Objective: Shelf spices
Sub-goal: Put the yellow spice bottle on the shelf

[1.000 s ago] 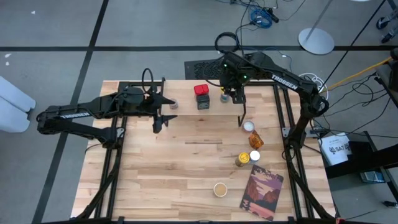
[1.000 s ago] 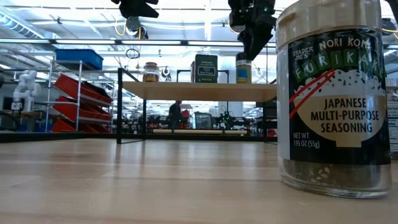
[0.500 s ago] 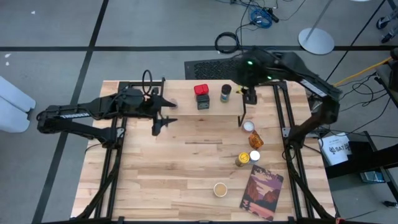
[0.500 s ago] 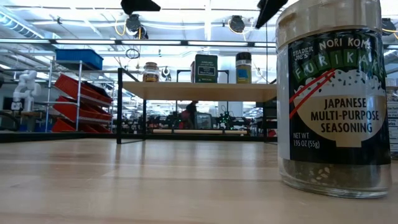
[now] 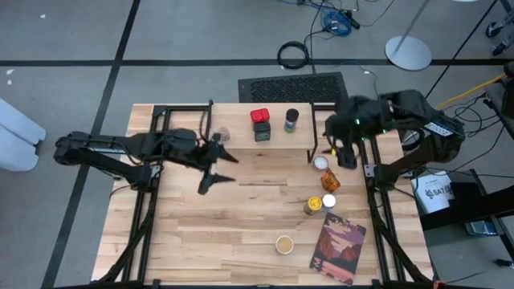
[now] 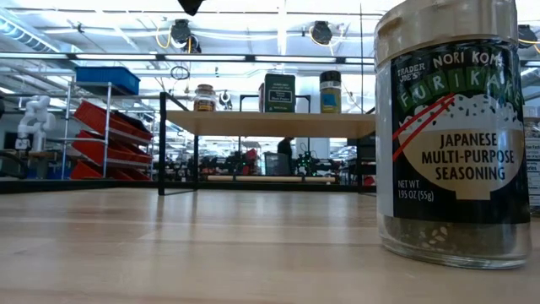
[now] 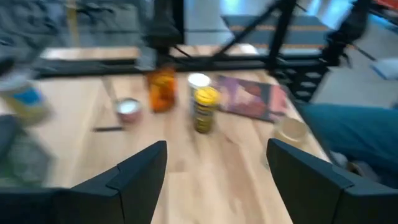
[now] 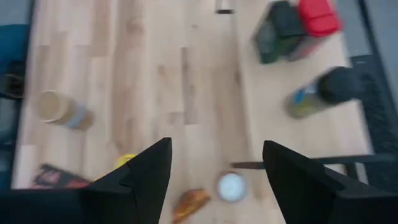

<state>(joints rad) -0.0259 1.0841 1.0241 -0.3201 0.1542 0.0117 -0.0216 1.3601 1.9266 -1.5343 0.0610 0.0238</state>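
The shelf [image 5: 237, 116] [image 6: 270, 123] stands along the table's far edge. On its plank top stand a small brown jar [image 5: 223, 133] [image 6: 204, 97], a red-topped dark tin [image 5: 259, 124] [image 6: 279, 92] and a black-topped jar [image 5: 291, 120] [image 6: 330, 91]. A white-topped jar [image 5: 320, 163], an orange jar [image 5: 330, 181], a yellow-topped jar [image 5: 312, 207] and a tan-topped furikake jar [image 5: 283, 244] [image 6: 456, 127] stand on the table. My left gripper [image 5: 218, 173] [image 7: 214, 149] is open, just near of the shelf's left half. My right gripper [image 5: 344, 159] [image 8: 217, 146] is open above the white-topped jar.
A reddish picture-covered book [image 5: 337, 249] lies flat near the table's near right corner. Another white-topped jar [image 5: 328, 201] stands beside the yellow-topped one. Bare planks [image 5: 241, 217] stretch across the table's middle and left. The shelf's black legs [image 5: 312, 148] stand close to the right gripper.
My right gripper has drawn up and away from the black-topped jar, which stays upright on the shelf, then swung toward the table's right and near edges. My left gripper has moved a little toward the near edge and the right, turning as it went.
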